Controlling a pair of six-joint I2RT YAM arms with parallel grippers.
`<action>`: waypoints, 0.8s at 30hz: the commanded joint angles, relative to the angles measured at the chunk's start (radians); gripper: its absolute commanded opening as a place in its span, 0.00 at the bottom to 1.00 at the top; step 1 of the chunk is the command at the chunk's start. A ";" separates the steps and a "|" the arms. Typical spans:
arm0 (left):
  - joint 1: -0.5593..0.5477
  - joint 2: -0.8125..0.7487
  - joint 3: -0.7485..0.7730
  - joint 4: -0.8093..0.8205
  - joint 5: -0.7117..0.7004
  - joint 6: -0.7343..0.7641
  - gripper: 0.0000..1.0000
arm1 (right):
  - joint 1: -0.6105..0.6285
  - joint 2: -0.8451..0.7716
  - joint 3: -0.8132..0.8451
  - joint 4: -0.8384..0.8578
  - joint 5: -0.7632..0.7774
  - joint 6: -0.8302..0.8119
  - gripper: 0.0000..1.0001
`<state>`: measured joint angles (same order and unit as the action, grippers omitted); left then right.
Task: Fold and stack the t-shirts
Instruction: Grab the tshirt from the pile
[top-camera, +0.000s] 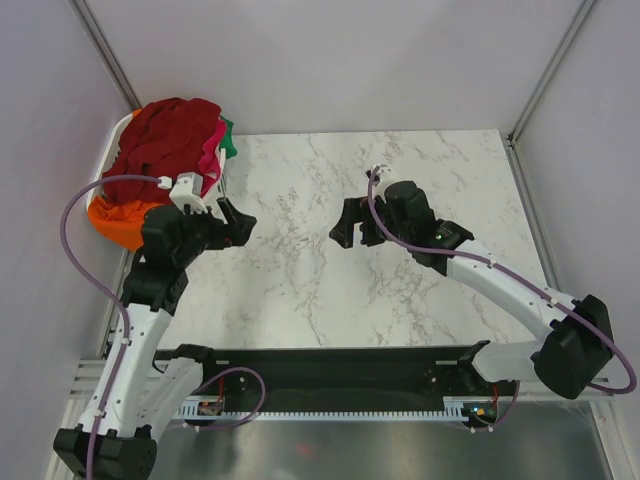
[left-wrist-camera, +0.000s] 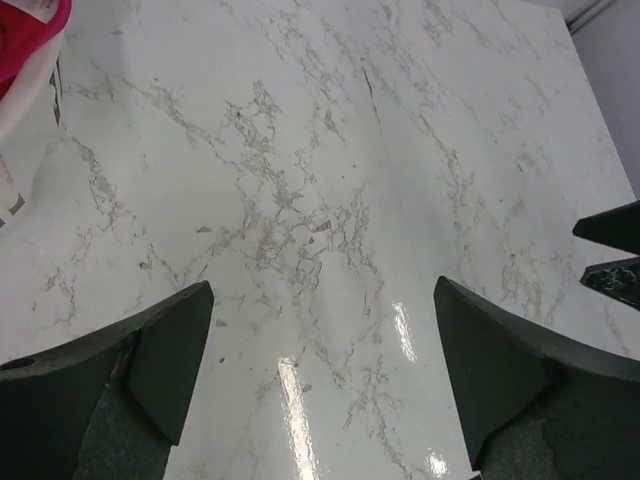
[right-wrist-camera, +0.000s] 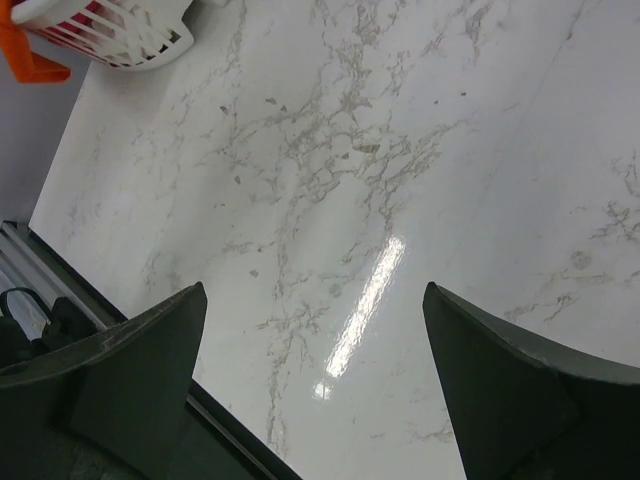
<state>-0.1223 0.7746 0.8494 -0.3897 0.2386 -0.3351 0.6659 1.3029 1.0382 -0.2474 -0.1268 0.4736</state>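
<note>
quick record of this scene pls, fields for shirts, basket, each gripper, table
shirts: dark red shirt on top; orange shirt, hot pink shirt and green shirt poking out around it; all unfolded
basket: white, slatted, far left table corner, holds every shirt
left gripper: open, empty, beside basket
right gripper: open, empty, over mid-table
table: white marble, no stack yet

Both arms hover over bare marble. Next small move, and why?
Probably swing the left pincer toward the dark red shirt topping the basket: both pincers are open and hold nothing, no shirt lies on the table, and the left is nearer.
</note>
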 joint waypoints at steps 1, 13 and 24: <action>-0.033 0.026 0.017 -0.012 -0.136 0.027 1.00 | 0.011 -0.016 0.063 0.019 0.081 -0.015 0.98; -0.031 0.461 0.511 -0.154 -0.434 0.091 0.89 | 0.012 -0.100 -0.026 -0.107 0.197 0.016 0.98; 0.045 0.833 0.813 -0.242 -0.674 0.139 0.75 | 0.012 -0.129 -0.015 -0.155 0.250 -0.078 0.98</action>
<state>-0.1272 1.5818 1.5944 -0.5739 -0.3428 -0.2245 0.6724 1.1831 1.0119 -0.3908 0.0910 0.4374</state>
